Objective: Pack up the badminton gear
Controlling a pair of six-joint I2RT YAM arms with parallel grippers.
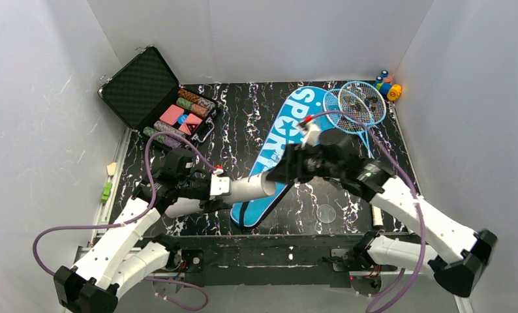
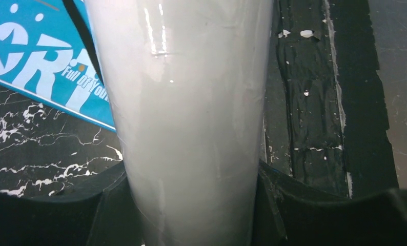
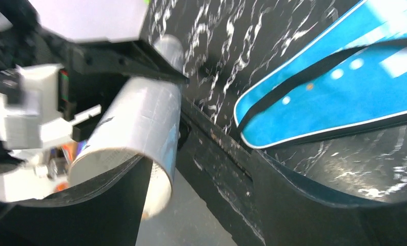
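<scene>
- Left gripper [image 2: 194, 205]: clamped on the white tube [image 2: 191, 102], one black finger pressed to each side of it.
- White tube: ran lengthwise out from the left gripper's jaws toward the right arm; in the overhead view it crossed above the narrow end of the blue bag [image 1: 284, 127].
- Right gripper [image 3: 201, 195]: jaws spread wide and holding nothing; the tube's open end sat just beside one finger, well apart from the other.
- Blue bag, lettered SPORT: flat on the marbled black table [image 1: 243, 104], aslant, under both grippers; its black strap [image 3: 304, 77] ran along its length.
- Two blue-framed rackets [image 1: 357, 104]: overlapping at the far right, heads beside the bag's wide end, well apart from both grippers.
</scene>
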